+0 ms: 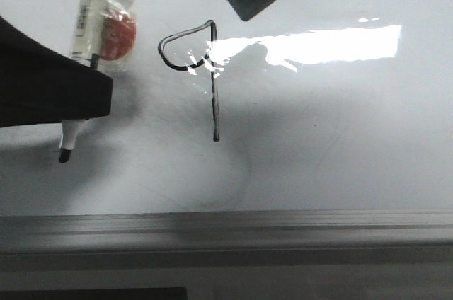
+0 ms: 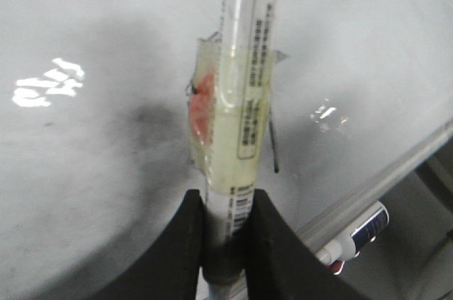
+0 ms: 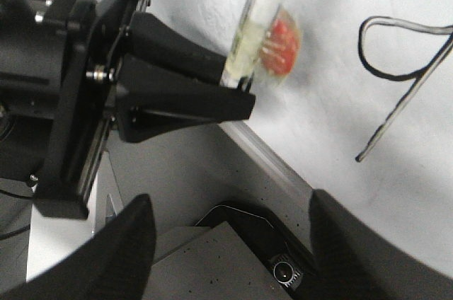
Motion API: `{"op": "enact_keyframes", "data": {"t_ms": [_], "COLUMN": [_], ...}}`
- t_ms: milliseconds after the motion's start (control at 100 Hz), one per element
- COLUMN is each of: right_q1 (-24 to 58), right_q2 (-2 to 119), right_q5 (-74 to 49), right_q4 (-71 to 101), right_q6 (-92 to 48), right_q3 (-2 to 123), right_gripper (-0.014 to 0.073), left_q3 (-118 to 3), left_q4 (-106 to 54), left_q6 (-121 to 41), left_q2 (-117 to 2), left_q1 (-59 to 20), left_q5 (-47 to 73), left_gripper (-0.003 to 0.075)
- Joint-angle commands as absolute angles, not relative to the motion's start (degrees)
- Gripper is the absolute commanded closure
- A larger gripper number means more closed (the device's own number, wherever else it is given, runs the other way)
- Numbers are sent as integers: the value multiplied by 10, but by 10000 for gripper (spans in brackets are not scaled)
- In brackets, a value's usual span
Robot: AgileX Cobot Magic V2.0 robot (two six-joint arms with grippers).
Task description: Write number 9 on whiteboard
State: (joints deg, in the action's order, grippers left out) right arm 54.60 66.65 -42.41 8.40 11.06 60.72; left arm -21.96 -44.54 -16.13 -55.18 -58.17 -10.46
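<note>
- The number 9 (image 1: 202, 66) sits drawn mid-whiteboard (image 1: 340, 151), beside the glare patch, loop and stem complete.
- The left end effector (image 2: 226, 243) is clamped on the marker (image 1: 88, 24), tip off to the 9's left; if it dips while retreating, it could streak the board.
- The right end effector (image 3: 226, 257) is spread apart, holding nothing.
- A loosening grip could drop the marker.

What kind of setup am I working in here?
Likely a robot lab bench: a flat whiteboard with a grey edge strip, a drawn number 9, and the left pincer clamping a marker.
</note>
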Motion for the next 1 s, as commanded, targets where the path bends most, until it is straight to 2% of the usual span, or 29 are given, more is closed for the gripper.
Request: {"op": "enact_keyframes", "data": {"t_ms": [0,600,700,790,870,920,990], "right_q1": [543,543,543,543,543,543,543], "right_q2": [654,654,654,654,654,653,648], "right_q5": [-398,-398,-397,-396,-396,-396,-396], "right_q4": [79,79,79,79,79,79,78], "right_q6": [111,111,111,111,111,111,111], "right_q3": [627,627,627,627,627,627,627], "right_gripper": [179,179,179,179,179,179,179], "left_q3": [-238,-238,-238,-238,-238,-238,-238], "left_q4": [-503,-528,-528,-528,-528,-528,-528], "left_q6": [-156,-156,-156,-156,-156,-156,-156], "left_q2": [-558,-605,-605,-605,-601,-594,-583], "left_q1": [-568,-560,-560,-560,-560,-560,-560], "left_q5": [-140,-131,-128,-127,-127,-127,-126], "left_gripper": [741,731,641,496,399,356,335]}}
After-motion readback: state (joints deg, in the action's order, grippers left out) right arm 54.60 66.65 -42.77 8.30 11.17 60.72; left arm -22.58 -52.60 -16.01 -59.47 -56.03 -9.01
